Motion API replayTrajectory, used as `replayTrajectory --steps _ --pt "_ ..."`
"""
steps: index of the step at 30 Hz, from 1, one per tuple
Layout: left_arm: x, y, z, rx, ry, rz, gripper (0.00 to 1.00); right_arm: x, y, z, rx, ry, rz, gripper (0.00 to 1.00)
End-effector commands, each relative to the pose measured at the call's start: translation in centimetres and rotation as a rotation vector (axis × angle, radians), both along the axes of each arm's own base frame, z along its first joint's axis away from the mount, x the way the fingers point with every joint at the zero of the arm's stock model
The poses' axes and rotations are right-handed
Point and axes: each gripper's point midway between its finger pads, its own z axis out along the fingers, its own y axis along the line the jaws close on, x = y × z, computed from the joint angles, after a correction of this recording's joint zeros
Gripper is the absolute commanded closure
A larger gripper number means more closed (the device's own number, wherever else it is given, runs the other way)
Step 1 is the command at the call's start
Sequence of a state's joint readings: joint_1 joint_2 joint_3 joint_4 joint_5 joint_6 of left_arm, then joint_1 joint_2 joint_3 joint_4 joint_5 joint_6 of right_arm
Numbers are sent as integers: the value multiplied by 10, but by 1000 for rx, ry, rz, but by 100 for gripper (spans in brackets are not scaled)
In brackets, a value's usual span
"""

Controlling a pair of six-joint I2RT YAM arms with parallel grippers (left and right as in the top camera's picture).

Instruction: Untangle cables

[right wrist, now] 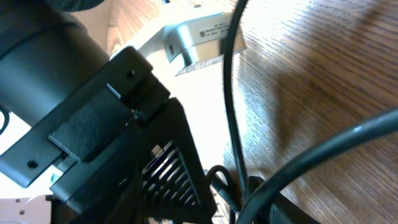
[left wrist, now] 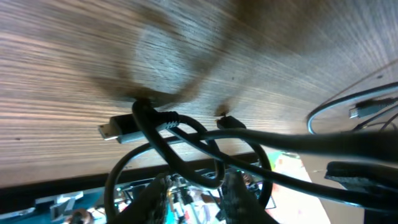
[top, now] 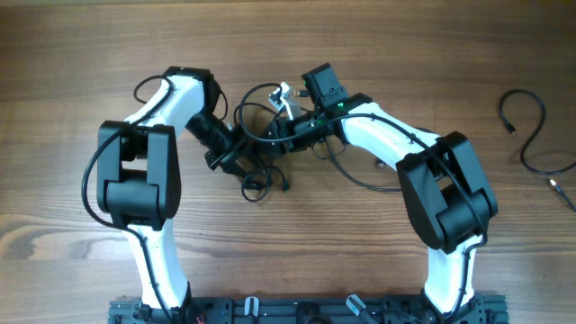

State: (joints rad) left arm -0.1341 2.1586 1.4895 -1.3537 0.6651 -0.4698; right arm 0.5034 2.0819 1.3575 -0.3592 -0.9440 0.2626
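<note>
**Overhead**
- Table: brown wood grain, bare board all round; the room beyond it does not show.
- Arms: two, white and black, reaching in from the near edge.
- Cable tangle: one knot of thin black cords at the middle of the table, wedged between the two grippers. The number of cords in it cannot be counted.
- Left gripper: touching the left side of the tangle.
- Right gripper: pressed into its upper right side. It is partly open.
- White part: one, the right gripper's own camera and mount.
- Loose cable: one, curled by the right edge, well apart from both grippers.
- Cable end: one short piece at the right edge.

**Left wrist**
- Fingers: two, standing apart at the bottom of the frame, with a loop of the tangle lying between them, not pinched.
- Silver plug: one, lying on the wood just past the knot.
- Black plug: one, small, beside it.

**Right wrist**
- Left arm's black housing: fills the left half of the frame.
- Thin cord: one, running down past a white block.
- This gripper's own fingers are not clearly seen.
</note>
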Motion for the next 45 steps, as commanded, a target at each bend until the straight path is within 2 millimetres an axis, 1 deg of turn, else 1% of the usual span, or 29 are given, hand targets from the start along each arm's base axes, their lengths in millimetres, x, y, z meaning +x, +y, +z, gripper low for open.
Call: replayTrajectory --steps 1,2,6,12,16,26,28,29,30,31,32,35,38,41,43,45 --pt "-2 1 -5 28 5 -13 79 -1 4 -5 7 -11 23 44" --pt "-1 2 -6 32 2 -16 81 0 3 -6 -2 -16 17 44" --pt "-2 7 -9 64 -6 -32 82 5 0 -12 -44 -25 -13 44" --pt "-1 9 -11 78 -16 -39 77 5 0 -12 -45 -16 -19 44" --pt "2 9 -13 81 -28 -40 71 5 0 -12 -45 -16 -19 44" --pt "4 14 -17 112 -47 -55 71 5 0 -12 -45 -17 -19 44" --pt "5 14 -18 111 -55 -54 74 5 0 -12 -45 -17 -19 44" --pt "6 14 -18 110 -59 -54 78 5 0 -12 -45 -17 -19 44" --pt "7 14 -19 110 -62 -55 83 6 0 -12 -45 -17 -20 44" --pt "7 15 -19 116 -66 -57 91 6 -1 -13 -48 -19 -22 44" --pt "8 16 -20 121 -69 -60 96 8 -2 -13 -52 -23 -26 45" --pt "11 25 -27 168 -112 -108 96 15 -10 -17 -73 -26 -55 54" --pt "15 27 -29 107 -212 -246 96 22 -28 -21 -97 16 -95 60" --pt "17 28 -30 81 -251 -292 96 26 -47 -24 -120 65 -134 60" --pt "24 28 -32 76 -293 -307 96 27 -55 -25 -131 88 -149 59" --pt "37 29 -36 67 -363 -323 96 25 -63 -21 -139 88 -146 59"
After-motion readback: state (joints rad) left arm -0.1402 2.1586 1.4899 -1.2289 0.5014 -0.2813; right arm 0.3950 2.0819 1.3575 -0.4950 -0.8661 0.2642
